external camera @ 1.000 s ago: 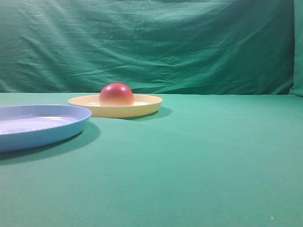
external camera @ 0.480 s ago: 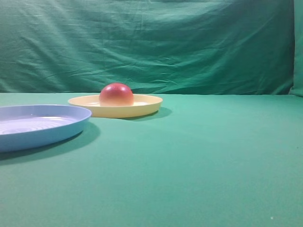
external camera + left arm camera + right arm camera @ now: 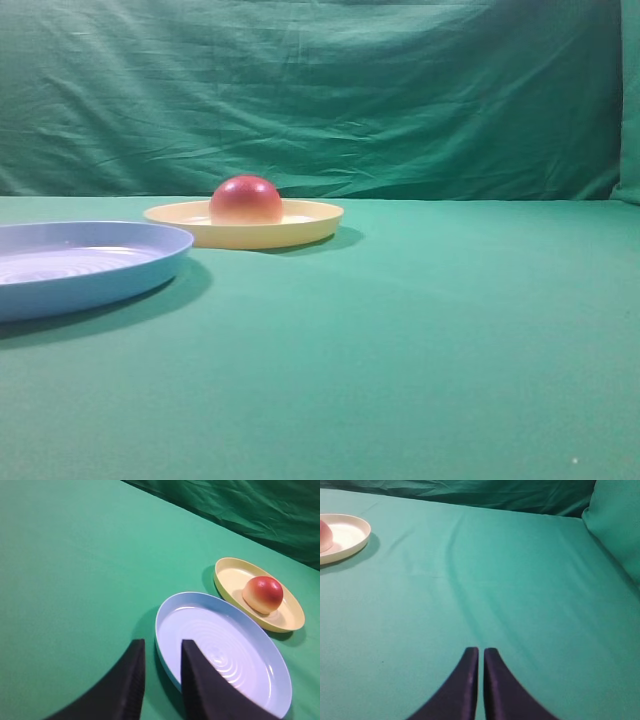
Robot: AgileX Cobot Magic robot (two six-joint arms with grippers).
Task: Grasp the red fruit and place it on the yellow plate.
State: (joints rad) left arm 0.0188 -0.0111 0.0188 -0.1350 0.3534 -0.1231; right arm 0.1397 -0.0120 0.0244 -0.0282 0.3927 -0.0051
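The red fruit (image 3: 245,200) sits on the yellow plate (image 3: 312,226) at mid-left of the table. In the left wrist view the red fruit (image 3: 263,594) rests in the yellow plate (image 3: 226,572), far beyond my left gripper (image 3: 162,644), which stands open and empty over the near rim of a blue plate. My right gripper (image 3: 481,651) is shut on nothing above bare cloth, well to the right of the yellow plate (image 3: 356,536); only an edge of the red fruit (image 3: 323,536) shows there. Neither gripper appears in the exterior high view.
A light-blue plate (image 3: 110,278) lies in front and left of the yellow one, seen close below the left fingers as the blue plate (image 3: 272,672). Green cloth covers the table, with a green backdrop (image 3: 400,100) behind and a raised fold (image 3: 615,525) at the far right.
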